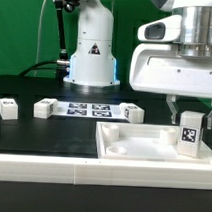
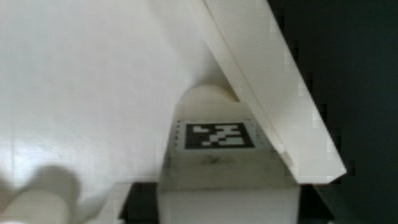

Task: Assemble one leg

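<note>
The arm is held vertically, its gripper (image 1: 190, 110) closed on the small white plastic tagged leg (image 1: 190, 134) above the large white square panel (image 1: 142, 146).

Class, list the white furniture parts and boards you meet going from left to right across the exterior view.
Small part at the left edge → second small part → third small part → marker board → fourth small part → leg, standing on the large square panel under the gripper.

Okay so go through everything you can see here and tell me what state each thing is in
gripper: shut on the leg, fingers at its top
leg: upright, held at the panel's corner
square panel: flat on the table
four spare legs: loose on the table
marker board: flat on the table
</note>
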`<state>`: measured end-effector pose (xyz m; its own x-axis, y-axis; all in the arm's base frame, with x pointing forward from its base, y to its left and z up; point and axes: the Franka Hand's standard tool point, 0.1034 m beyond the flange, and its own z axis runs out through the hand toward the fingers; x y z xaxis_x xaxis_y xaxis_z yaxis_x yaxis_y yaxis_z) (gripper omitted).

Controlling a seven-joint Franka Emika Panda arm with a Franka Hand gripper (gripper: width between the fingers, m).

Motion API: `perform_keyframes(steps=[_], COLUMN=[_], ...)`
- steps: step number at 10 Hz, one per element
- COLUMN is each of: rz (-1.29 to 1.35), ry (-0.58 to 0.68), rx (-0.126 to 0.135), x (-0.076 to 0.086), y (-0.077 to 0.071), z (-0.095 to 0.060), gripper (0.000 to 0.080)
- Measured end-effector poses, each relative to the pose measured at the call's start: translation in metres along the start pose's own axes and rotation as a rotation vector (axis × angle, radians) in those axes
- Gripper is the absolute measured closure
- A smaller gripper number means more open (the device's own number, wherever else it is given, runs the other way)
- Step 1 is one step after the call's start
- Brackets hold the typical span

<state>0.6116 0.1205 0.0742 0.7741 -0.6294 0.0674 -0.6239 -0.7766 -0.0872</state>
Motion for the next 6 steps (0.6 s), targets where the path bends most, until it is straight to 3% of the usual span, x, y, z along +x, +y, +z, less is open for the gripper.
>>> perform_keyframes(steps=[2, 6], rz=[0.264, 0.682], ry=[0.013, -0.020], rx=[0.037, 0.058], x=[0.0030, 0.0049], y=[0.0001, 0.0027], z=[-0.0001, -0.0004], gripper=[0.0509, 0.0509])
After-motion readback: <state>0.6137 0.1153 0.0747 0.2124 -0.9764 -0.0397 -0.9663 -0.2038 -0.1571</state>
